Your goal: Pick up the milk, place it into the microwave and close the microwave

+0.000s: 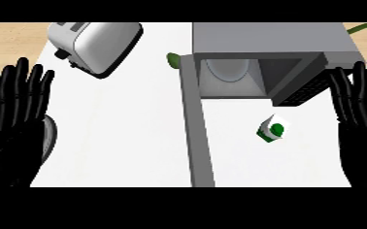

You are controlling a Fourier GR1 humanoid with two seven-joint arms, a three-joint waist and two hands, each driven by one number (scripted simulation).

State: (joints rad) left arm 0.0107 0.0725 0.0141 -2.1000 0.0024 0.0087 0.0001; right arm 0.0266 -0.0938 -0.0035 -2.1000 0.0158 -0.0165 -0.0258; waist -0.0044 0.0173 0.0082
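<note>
Milk (pixel 272 128) sits on the white counter (pixel 122 126), right of center, just in front of the microwave (pixel 272 41) opening and a bit right of it; green-and-white carton, tilted, touching neither hand. Microwave stands at the back right w/ its door (pixel 195 126) swung fully open: the door runs as a long grey strip from the cavity's left edge down toward the near counter edge, left of the milk. Inside the cavity a round white plate (pixel 228 70) shows; cavity mouth is unblocked on the milk's side. Right hand (pixel 351 102) shows at the right edge, fingers straight and apart, pointing up, holding nothing, near the microwave's front right corner, apart from the milk. Left hand (pixel 25 106) at the left edge, fingers also straight and spread, holding nothing, well apart from the milk, w/ the door between them. Toaster (pixel 97 41) stands at the back left, angled. A small green thing (pixel 173 59) peeks out just left of the microwave; can't tell what it is. A grey rounded object (pixel 49 136) lies partly hidden beside the left hand.
</note>
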